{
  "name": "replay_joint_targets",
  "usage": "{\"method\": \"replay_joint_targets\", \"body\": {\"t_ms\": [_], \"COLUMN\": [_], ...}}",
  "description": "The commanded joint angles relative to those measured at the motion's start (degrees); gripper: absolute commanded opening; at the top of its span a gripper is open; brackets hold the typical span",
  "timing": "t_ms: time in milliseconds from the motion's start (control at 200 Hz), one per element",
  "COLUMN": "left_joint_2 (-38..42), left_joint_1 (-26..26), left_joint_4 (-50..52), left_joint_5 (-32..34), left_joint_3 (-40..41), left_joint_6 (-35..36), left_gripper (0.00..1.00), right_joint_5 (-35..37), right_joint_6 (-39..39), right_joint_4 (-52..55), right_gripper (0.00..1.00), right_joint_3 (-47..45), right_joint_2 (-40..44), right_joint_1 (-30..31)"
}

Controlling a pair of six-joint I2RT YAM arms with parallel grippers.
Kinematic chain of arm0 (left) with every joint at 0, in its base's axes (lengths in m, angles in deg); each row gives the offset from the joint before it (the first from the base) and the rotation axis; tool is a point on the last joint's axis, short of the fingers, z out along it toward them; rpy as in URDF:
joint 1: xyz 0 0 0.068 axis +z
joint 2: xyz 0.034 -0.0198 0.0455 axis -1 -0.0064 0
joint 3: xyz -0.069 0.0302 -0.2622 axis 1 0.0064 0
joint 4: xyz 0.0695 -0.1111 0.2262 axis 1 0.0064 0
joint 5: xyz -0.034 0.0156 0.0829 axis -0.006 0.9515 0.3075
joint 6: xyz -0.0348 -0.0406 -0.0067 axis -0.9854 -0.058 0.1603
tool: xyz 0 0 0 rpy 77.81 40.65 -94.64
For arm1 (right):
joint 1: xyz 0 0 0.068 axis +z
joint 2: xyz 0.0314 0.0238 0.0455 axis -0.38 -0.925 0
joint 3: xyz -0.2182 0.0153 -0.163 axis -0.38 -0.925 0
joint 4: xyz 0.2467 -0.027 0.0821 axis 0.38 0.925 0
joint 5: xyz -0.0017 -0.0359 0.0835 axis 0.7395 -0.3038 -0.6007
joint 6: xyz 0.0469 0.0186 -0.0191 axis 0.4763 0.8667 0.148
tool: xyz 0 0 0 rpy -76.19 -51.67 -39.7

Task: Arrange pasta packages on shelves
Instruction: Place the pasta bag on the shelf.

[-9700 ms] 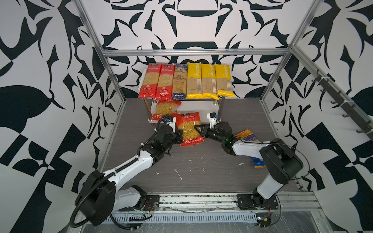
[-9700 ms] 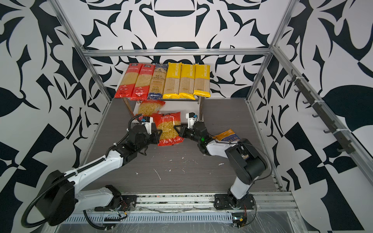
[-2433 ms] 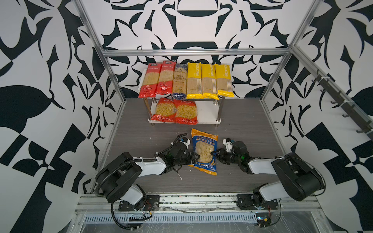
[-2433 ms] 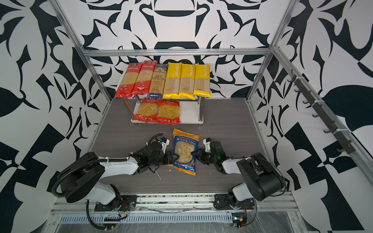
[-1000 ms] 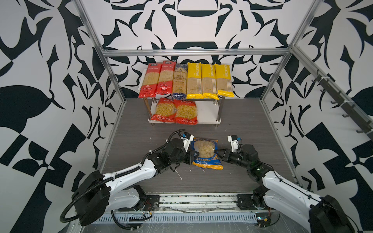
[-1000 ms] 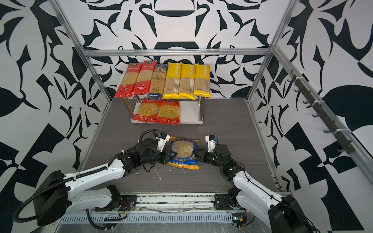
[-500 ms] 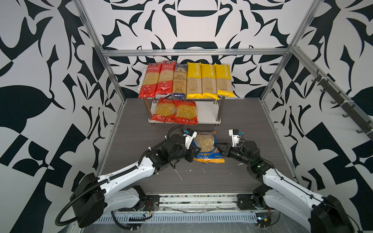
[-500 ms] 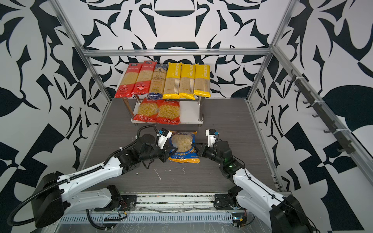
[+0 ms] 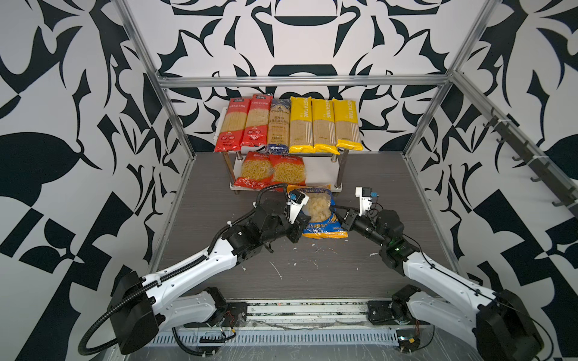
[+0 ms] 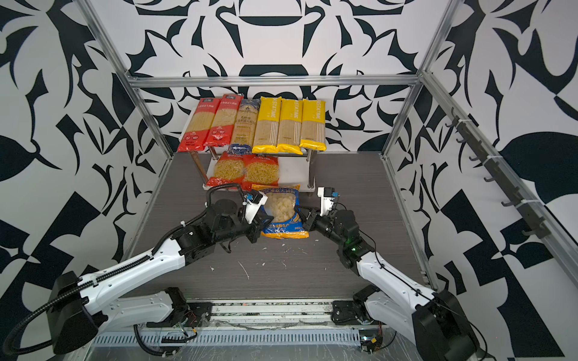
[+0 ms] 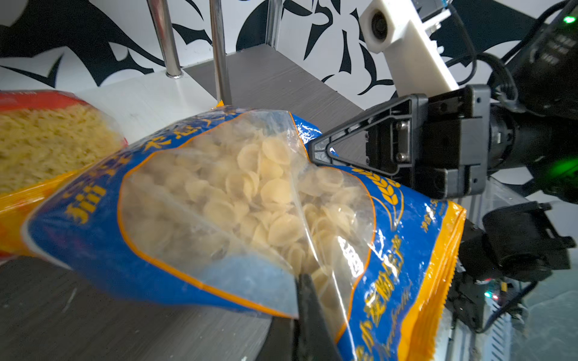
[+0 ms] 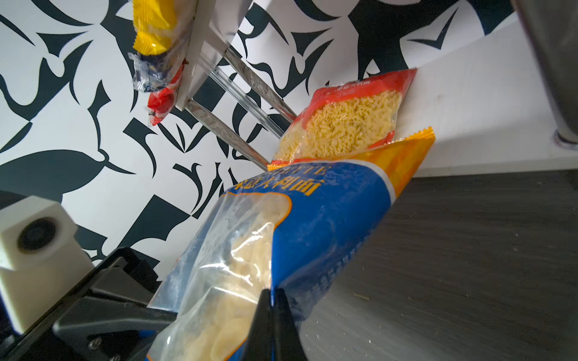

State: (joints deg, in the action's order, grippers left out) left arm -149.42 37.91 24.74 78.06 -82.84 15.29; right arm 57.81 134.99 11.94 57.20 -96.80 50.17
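Observation:
Both grippers hold the blue-orange pasta bag (image 9: 320, 212) (image 10: 283, 212) off the table, just in front of the shelves' lower board (image 9: 319, 172). My left gripper (image 9: 299, 223) (image 11: 305, 281) is shut on its left edge. My right gripper (image 9: 343, 220) (image 12: 271, 292) is shut on its right edge. The bag's far orange end (image 12: 403, 156) reaches the lower board's front edge beside two red fusilli bags (image 9: 270, 170). Several long red, dark-blue and yellow spaghetti packs (image 9: 291, 125) lie side by side on the top board.
Chrome legs (image 9: 342, 167) stand at the rack's corners; the right half of the lower board (image 10: 294, 175) is bare. Pasta crumbs (image 9: 276, 270) are scattered on the dark table. Aluminium frame rails (image 9: 175, 125) border the workspace.
Both arms have carried the blue-orange bag from the table's middle toward the rack, lifted, and its far end now reaches the lower board's front edge.

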Motion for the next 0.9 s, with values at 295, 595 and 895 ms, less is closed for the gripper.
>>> {"method": "replay_joint_targets", "body": {"t_ms": [295, 595, 895], "left_joint_2": [-9.3, -15.7, -25.7], "left_joint_1": [1.2, 4.4, 7.0], "left_joint_4": [-8.3, -17.1, -28.0], "left_joint_5": [8.7, 12.8, 17.0], "left_joint_3": [-6.9, -8.6, -11.3], "left_joint_6": [18.1, 24.8, 28.9], "left_gripper": [0.00, 0.00, 0.00], "right_joint_5": [6.3, 9.1, 13.8], "right_joint_6": [-8.3, -12.8, -19.9], "right_joint_4": [-25.2, -35.7, -39.0], "right_gripper": [0.00, 0.00, 0.00], "right_joint_3": [8.3, 11.7, 19.3], "right_joint_2": [-11.7, -22.3, -34.2], "right_joint_1": [0.2, -0.8, -1.5]}}
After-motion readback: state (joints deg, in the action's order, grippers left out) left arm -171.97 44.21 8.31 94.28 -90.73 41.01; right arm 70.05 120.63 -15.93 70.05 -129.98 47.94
